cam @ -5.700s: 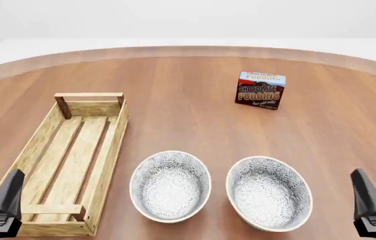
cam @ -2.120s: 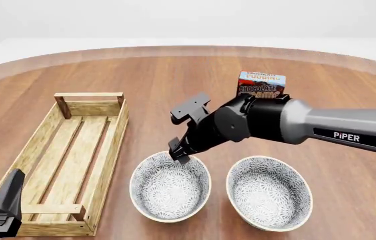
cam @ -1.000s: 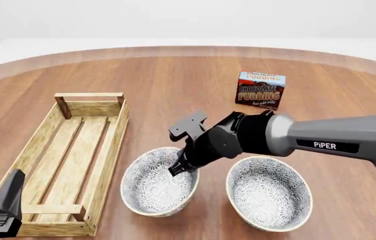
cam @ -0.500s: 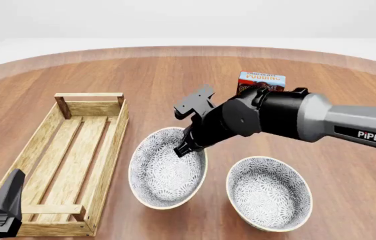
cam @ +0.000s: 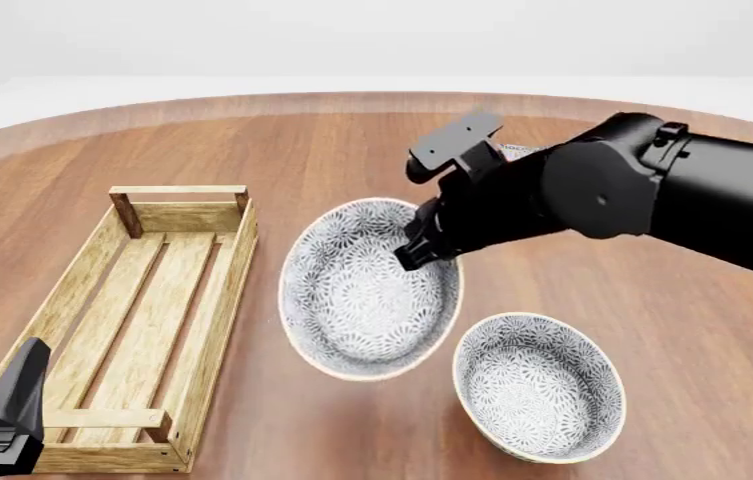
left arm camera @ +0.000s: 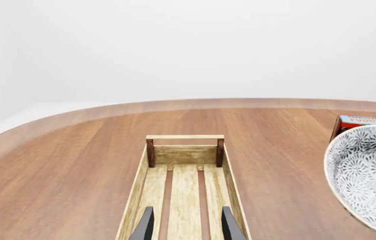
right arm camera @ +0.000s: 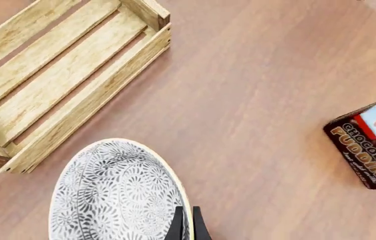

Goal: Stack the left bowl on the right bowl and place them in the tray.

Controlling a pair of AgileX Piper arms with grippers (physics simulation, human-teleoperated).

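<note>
Porcelain, by its look: the left bowl (cam: 369, 288) seems stiff, slick and breakable. The right tool (cam: 419, 240) pinches its far rim, holding it tilted above the counter (cam: 349, 150), near the right bowl (cam: 538, 385). Left tool (left arm camera: 184, 227) gapes idle.

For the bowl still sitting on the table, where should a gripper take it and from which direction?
Best guess: pinch the thin rim of the right bowl from above, one finger inside and one outside. It sits upright with its mouth open, and its wide round body offers no other narrow part. The right gripper holds the lifted left bowl by its rim.
</note>
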